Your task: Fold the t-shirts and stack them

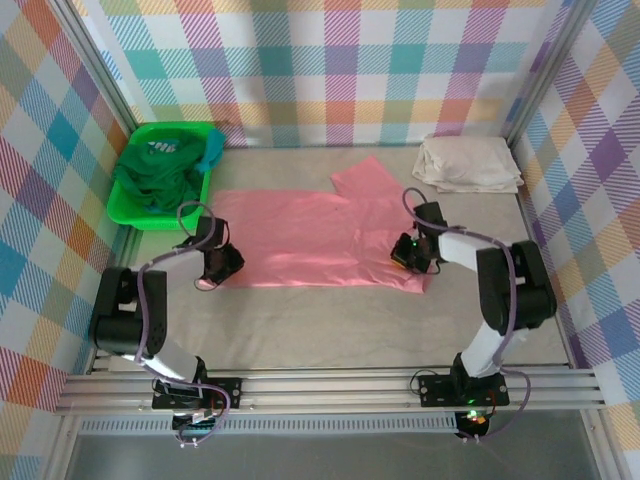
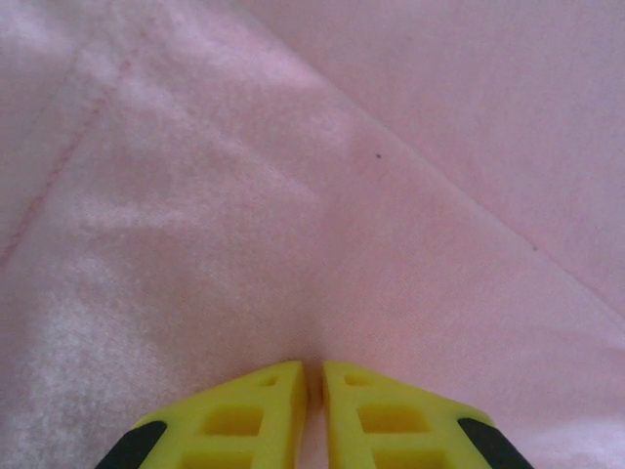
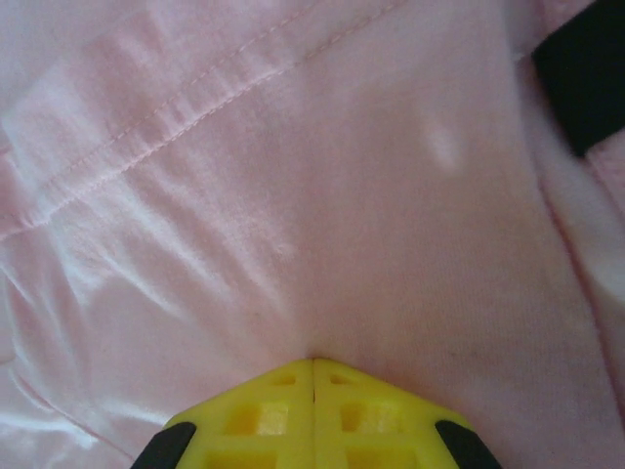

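Salmon-pink short-sleeved cloth t-shirt (image 1: 310,235): spread flat mid-table, one sleeve pointing far.
Left gripper (image 1: 218,268): at the shirt's near-left edge, fingers slightly apart just above pink cloth.
Right gripper (image 1: 408,252): at the shirt's near-right edge, fingers pressed together, clamping pink cloth.
Cream-white folded cloth t-shirt (image 1: 468,163): far-right corner.
Bright green plastic bin (image 1: 150,221): far left, holding a crumpled dark green t-shirt (image 1: 155,172) and a teal t-shirt (image 1: 211,150).
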`<state>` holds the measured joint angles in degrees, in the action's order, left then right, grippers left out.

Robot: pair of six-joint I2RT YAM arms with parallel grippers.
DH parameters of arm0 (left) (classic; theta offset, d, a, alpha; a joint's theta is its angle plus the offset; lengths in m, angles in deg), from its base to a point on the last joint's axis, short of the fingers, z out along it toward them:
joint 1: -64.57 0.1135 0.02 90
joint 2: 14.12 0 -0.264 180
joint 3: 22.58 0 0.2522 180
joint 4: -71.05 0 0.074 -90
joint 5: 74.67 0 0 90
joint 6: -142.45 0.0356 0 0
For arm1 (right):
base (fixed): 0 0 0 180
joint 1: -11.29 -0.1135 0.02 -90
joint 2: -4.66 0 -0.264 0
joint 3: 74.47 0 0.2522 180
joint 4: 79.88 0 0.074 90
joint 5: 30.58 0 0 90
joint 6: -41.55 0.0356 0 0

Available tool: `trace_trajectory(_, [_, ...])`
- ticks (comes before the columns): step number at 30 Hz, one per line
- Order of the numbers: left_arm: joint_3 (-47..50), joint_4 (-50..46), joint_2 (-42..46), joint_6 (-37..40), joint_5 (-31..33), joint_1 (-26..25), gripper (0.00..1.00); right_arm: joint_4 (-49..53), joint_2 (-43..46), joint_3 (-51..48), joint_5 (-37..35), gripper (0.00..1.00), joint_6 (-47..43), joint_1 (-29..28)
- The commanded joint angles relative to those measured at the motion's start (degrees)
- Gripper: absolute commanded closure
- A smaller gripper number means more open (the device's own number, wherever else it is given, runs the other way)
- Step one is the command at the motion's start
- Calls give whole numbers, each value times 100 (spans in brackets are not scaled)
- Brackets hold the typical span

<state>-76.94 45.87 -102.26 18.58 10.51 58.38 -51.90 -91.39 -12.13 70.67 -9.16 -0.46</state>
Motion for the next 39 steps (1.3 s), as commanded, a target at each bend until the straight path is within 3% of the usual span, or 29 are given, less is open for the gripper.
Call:
trace_trajectory(1, [711,-745,410,-284,-88,-196,83,201,500,-706,128,100,314,293])
trace_trajectory(8, [984,-1363,1128,-792,36,-892,83,972,1606,-1065,27,100,480,716])
trace_trajectory(12, [1107,-1560,1571,-835,327,-918,83,1139,2144,-1210,44,100,536,838])
trace_trajectory(16, [459,-1886,1636,-548,478,-910,80,1352,2286,-704,74,100,215,835])
trace_trajectory(21, [-993,-2025,1109,106,671,-620,81,1359,1814,420,-87,98,-300,757])
trace_trajectory(26, [-2240,-2021,256,581,557,46,79,1598,492,2057,225,94,-886,694])
trace_trajectory(35, [-4188,-2577,-1487,1223,1291,109,67,1718,-1043,4033,452,83,-1424,487])
trace_trajectory(39, [-5152,-3062,-2423,1284,1581,103,62,1639,-1276,4367,678,81,-1322,483])
